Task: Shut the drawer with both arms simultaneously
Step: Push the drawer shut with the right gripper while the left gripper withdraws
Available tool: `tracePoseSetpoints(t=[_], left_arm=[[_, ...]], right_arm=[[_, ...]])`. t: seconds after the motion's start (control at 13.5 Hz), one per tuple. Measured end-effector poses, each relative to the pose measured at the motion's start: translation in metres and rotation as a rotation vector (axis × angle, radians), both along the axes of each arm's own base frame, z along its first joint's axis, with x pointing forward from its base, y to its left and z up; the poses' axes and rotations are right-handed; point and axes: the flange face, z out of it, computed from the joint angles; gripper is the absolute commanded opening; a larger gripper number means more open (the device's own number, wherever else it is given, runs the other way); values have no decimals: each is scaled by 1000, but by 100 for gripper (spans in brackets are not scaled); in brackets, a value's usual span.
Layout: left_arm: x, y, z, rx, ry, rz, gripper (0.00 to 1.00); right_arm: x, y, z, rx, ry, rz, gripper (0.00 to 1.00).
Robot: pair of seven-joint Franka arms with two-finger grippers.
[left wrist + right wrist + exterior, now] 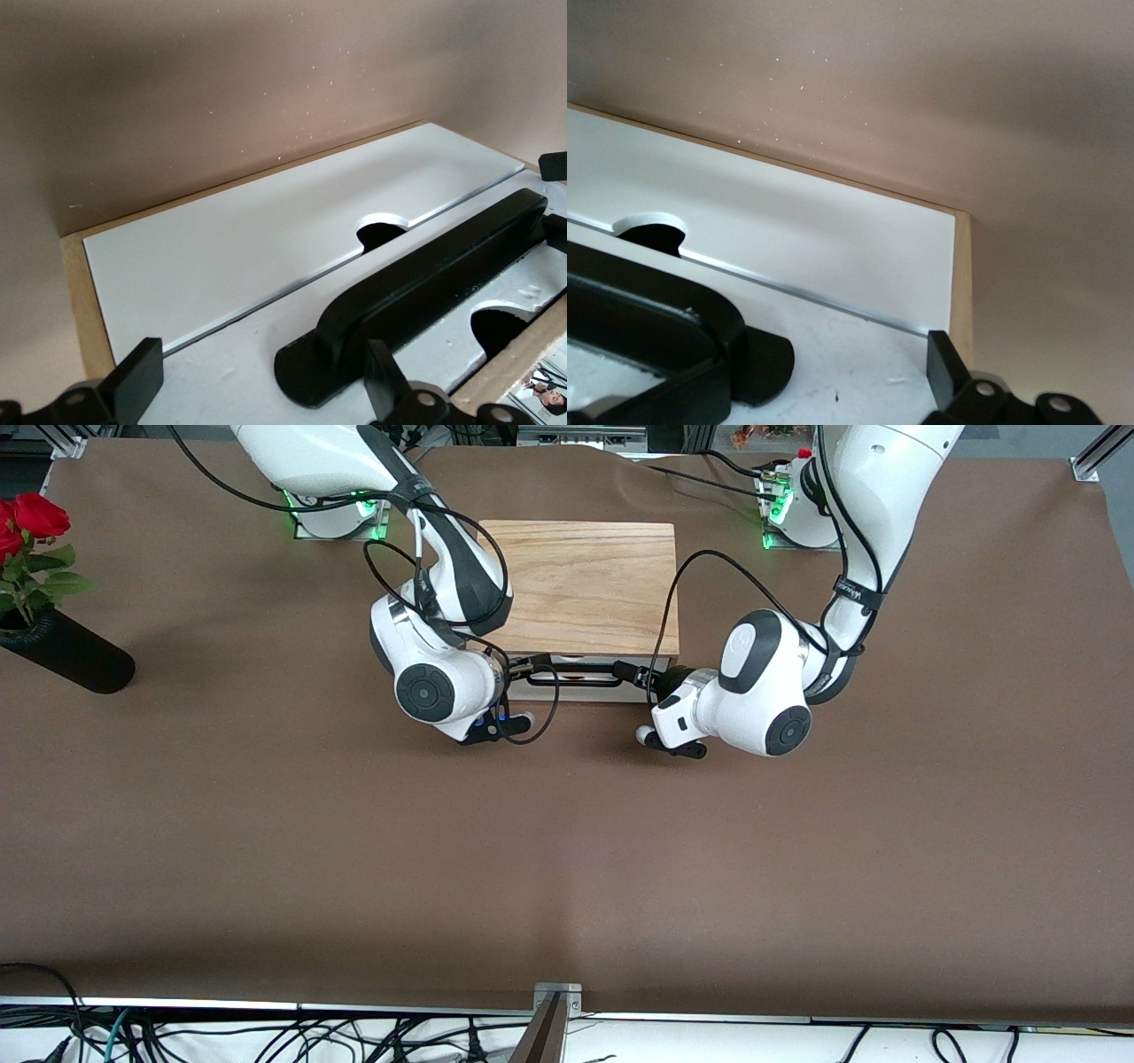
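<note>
The left gripper (631,672) sits at the drawer's (580,689) front, at the bar handle's (574,676) end toward the left arm's side; its wrist view shows two fingers (133,379) spread apart, one either side of the handle foot, clamping nothing. The right gripper (521,664) mirrors it at the handle's other end, its fingers (948,367) likewise parted.

The drawer is the upper one in the wooden box (586,584), which stands near the robots' bases. From the front camera only a narrow strip of its white front shows past the box's top edge, so it looks home. What seems left is backing off.
</note>
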Motion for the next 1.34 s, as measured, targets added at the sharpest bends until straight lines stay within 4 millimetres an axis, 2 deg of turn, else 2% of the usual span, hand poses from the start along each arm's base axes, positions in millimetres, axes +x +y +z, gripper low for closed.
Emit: tracePoseSetpoints(t=[0.3, 0.59, 0.89, 1.04, 1.34], left_arm=[[2, 3, 9, -5, -4, 1, 100], [26, 26, 43, -22, -58, 33, 100], [58, 76, 94, 53, -136, -21, 100], [68, 105, 124, 104, -183, -33, 100], [62, 160, 192, 279, -256, -40, 100]], right_arm=[[1, 0, -1, -3, 9, 5, 100], [1, 1, -2, -3, 12, 6, 100], [2, 1, 1, -1, 10, 6, 100], [10, -2, 10, 7, 1, 0, 100], [36, -11, 41, 43, -51, -30, 100]])
